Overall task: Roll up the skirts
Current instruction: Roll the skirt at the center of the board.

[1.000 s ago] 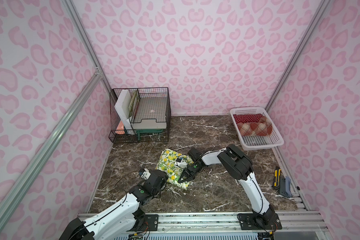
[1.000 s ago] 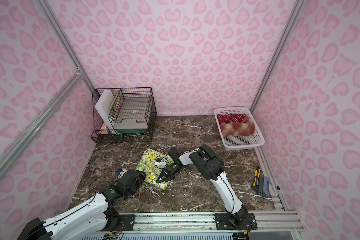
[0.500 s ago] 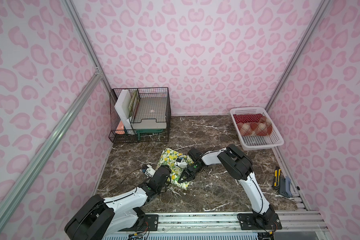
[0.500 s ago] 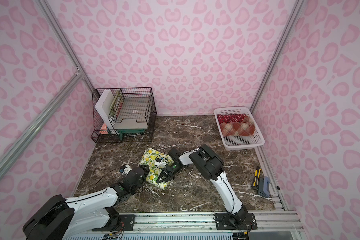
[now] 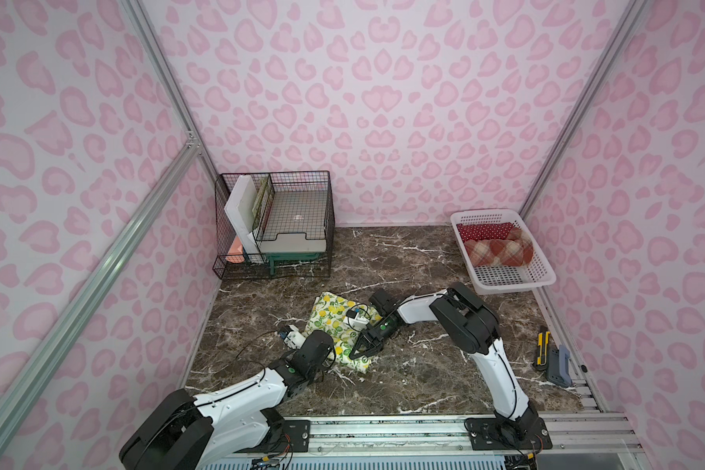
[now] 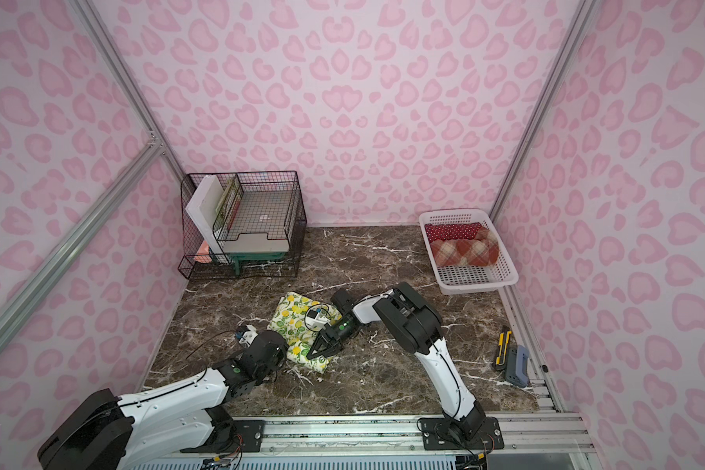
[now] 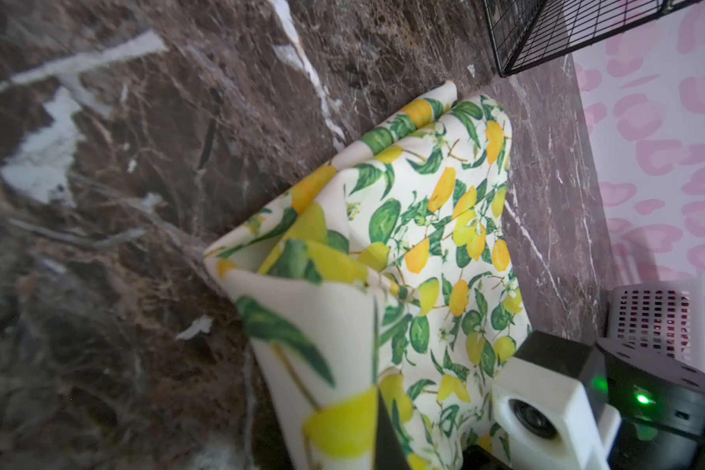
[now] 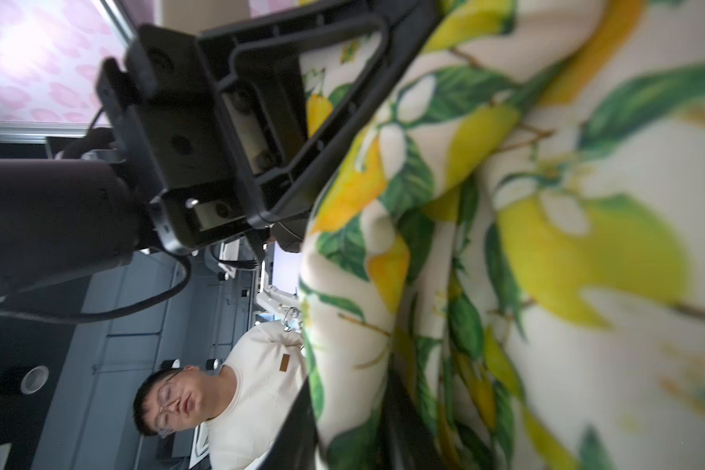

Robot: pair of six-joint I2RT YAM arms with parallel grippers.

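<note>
Pinching the near edge of the lemon skirt, the left claw is closed on the cloth. The right claw has jaws a little apart, cloth between them. The skirt lies toward the front edge of the table, left of the middle.

2 top views look down on the whole table; 2 wrist views share the lemon skirt, close up
</note>
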